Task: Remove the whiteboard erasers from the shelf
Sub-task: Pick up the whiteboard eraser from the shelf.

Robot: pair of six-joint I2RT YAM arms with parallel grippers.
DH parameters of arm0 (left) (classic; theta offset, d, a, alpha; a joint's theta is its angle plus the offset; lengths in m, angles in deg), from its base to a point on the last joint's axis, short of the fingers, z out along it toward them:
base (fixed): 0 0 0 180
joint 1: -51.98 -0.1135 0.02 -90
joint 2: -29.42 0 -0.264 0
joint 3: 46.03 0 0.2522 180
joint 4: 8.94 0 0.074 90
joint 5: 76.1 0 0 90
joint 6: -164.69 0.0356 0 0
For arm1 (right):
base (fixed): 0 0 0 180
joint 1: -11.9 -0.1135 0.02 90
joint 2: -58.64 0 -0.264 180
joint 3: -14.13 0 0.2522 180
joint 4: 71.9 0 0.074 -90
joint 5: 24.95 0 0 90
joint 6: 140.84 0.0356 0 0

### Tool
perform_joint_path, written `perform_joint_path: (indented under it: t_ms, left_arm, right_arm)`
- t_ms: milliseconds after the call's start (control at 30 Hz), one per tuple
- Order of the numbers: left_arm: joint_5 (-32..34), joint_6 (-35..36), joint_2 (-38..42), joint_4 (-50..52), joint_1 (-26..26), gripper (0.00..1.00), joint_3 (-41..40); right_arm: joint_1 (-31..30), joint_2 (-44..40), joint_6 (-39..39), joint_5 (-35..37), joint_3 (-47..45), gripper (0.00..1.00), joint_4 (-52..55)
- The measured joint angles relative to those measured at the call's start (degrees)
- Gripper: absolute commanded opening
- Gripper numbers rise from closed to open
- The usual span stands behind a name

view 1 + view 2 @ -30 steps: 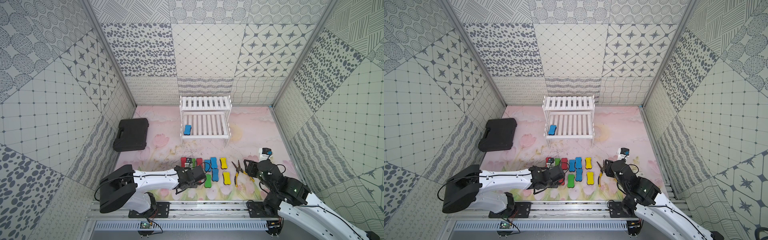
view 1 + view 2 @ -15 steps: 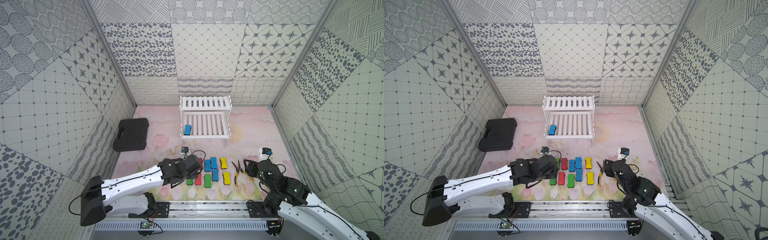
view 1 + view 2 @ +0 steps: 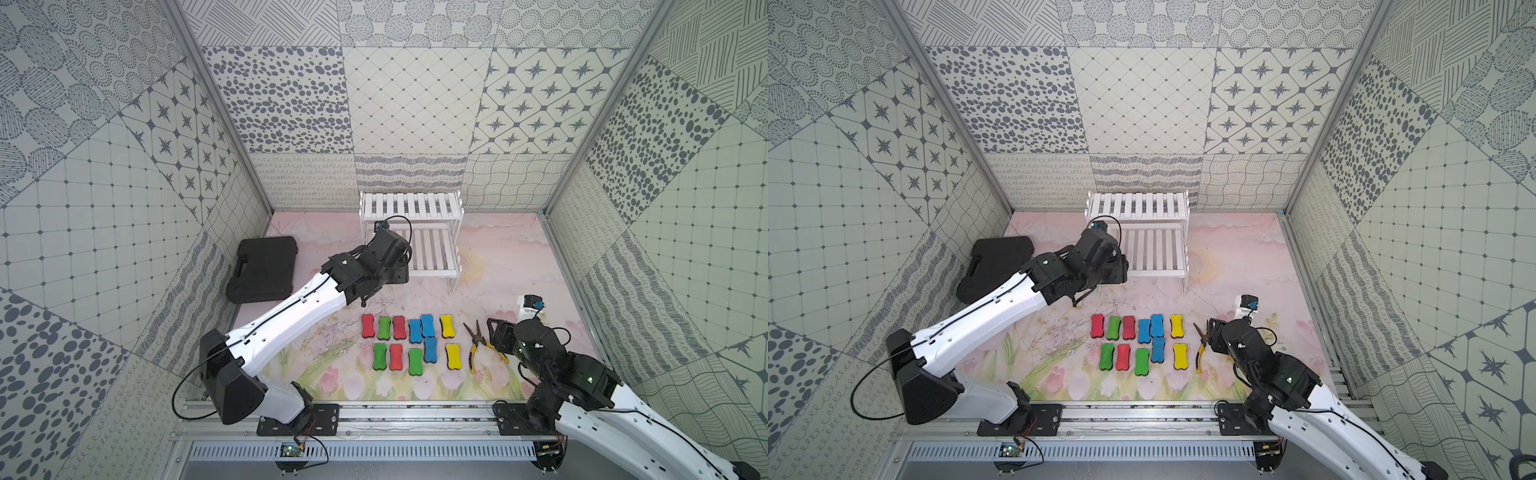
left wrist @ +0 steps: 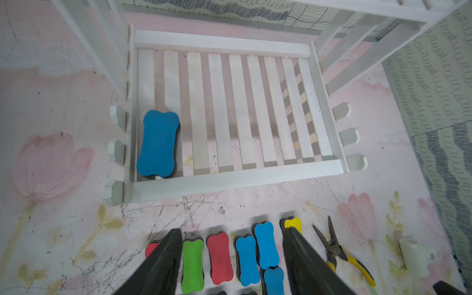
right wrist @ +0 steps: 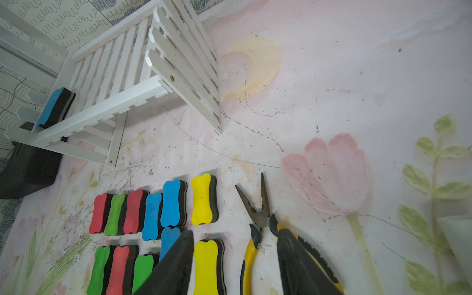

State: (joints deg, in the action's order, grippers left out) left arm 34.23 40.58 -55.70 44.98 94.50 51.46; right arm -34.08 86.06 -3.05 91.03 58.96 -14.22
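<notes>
One blue eraser (image 4: pixel 158 144) lies on the lower tier of the white shelf (image 4: pixel 229 178), against its left rail. My left gripper (image 4: pixel 231 232) hovers in front of that tier, open and empty, a short way from the eraser. In both top views the left gripper (image 3: pixel 395 274) covers the shelf's (image 3: pixel 415 205) front left corner and hides that eraser. Several erasers, three of them red (image 3: pixel 367 325), lie in two rows on the floor mat. My right gripper (image 5: pixel 236 233) is open and empty, low over a yellow eraser (image 5: pixel 205 268) and the pliers (image 5: pixel 258 217).
A black case (image 3: pixel 264 268) lies at the left wall. Yellow-handled pliers (image 3: pixel 478 345) lie right of the eraser rows, next to the right gripper (image 3: pixel 494 332). A small white object (image 3: pixel 525 307) stands behind the right arm. Patterned walls close in three sides.
My left arm has swung from the eraser rows on the mat back to the shelf's front left corner, and its jaws have opened wider. The right arm has not moved.
</notes>
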Motion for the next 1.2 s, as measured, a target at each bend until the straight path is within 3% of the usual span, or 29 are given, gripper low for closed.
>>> perform_joint_path:
  t_ms: [433,1200]
  left_arm:
    - [4.42,10.25,-8.13,-6.21,-3.5,0.74,-0.63]
    - [9.42,9.79,-14.8,-9.51,-5.31,0.64,-1.81]
  right_arm:
    - [0.11,-0.02,-0.04,0.02,0.0,0.57,0.0]
    - [0.85,-0.83,-0.26,0.02,0.0,0.57,0.04]
